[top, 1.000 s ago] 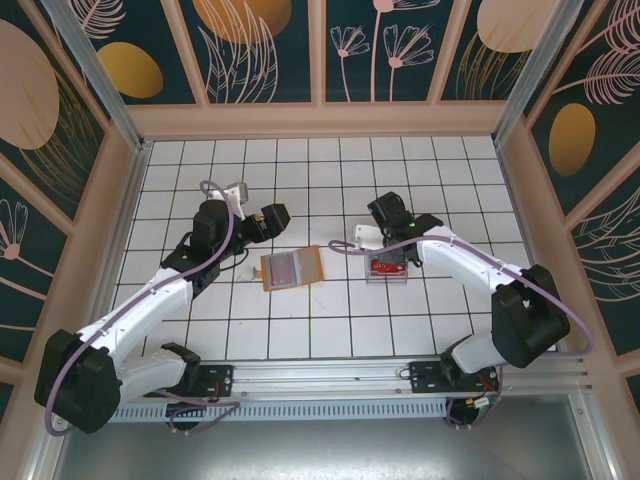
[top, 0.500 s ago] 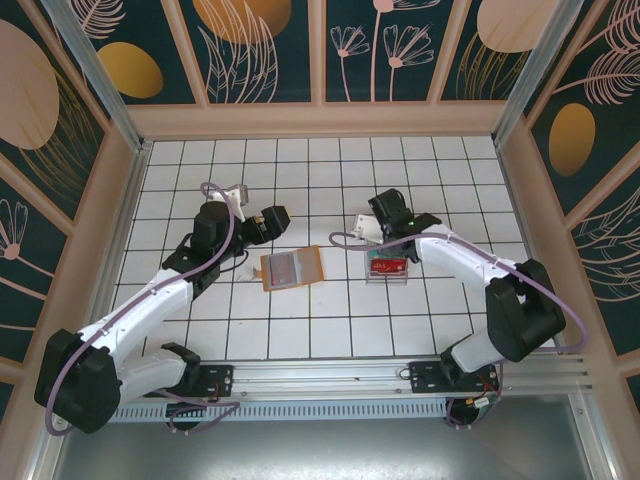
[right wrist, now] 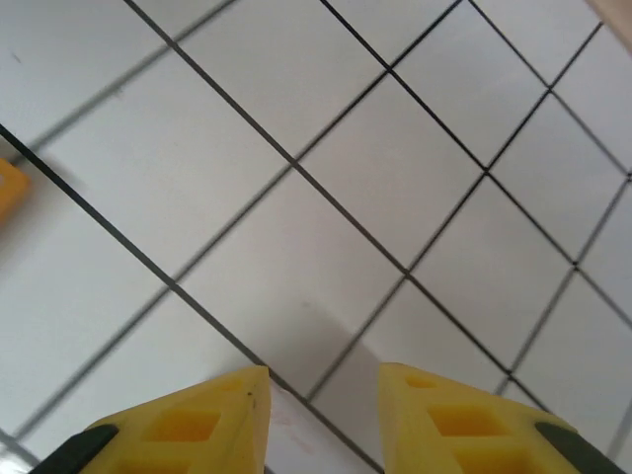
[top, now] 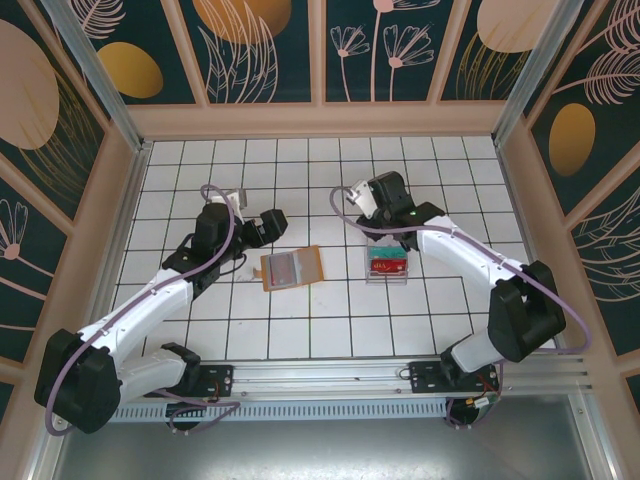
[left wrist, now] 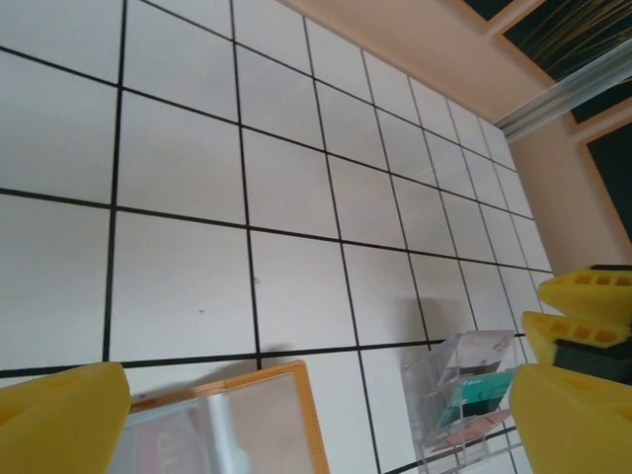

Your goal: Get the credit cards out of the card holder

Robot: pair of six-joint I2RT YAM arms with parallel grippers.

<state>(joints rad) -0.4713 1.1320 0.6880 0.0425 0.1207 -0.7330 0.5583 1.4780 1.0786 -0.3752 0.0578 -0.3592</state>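
Note:
The card holder (top: 291, 268) lies open on the tiles, tan-orange rim up and grey inside; a reddish shape shows under its clear pocket (left wrist: 148, 446). Reddish and teal credit cards (top: 388, 265) sit in a clear box (top: 388, 280), the teal one (left wrist: 477, 393) plain in the left wrist view. My left gripper (top: 272, 228) hovers just behind the holder's far-left corner, wide open and empty (left wrist: 321, 395). My right gripper (top: 392, 222) hangs behind the box, open with bare tile between its fingers (right wrist: 324, 390).
The right gripper's yellow fingers (left wrist: 591, 294) show beside the clear box (left wrist: 464, 395) in the left wrist view. Wooden walls (top: 320, 120) ring the white tiled floor. Bare tiles lie in front of the holder (top: 300, 330).
The right gripper has lifted off the clear box and drawn back toward the far wall, its jaws parted and empty. The left arm has barely moved.

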